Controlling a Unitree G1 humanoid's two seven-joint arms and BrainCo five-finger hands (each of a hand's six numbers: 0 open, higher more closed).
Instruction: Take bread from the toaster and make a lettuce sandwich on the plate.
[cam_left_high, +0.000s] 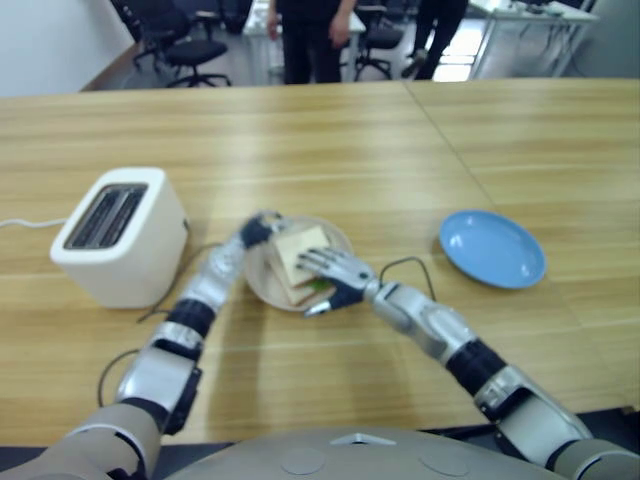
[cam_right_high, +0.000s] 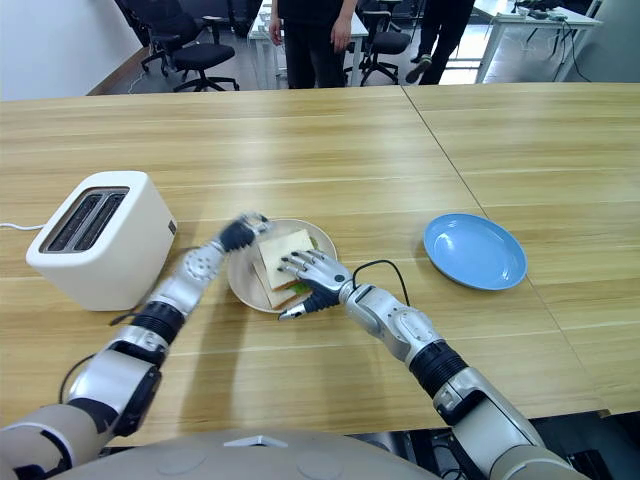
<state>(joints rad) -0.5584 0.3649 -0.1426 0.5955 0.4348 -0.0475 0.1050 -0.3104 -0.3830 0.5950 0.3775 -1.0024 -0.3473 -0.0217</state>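
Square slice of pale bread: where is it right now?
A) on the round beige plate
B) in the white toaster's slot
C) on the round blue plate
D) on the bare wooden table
A: the square slice of pale bread lies on the round beige plate, under the right hand and beside the left hand, apart from the white toaster and the round blue plate.

Nothing legible from where I look: no text, numbers or signs. The white toaster (cam_right_high: 100, 262) at my 10 o'clock shows bare faces. The cream plate (cam_right_high: 244, 285) at 12 and the blue plate (cam_right_high: 475, 250) at 2 carry no print I can make out.
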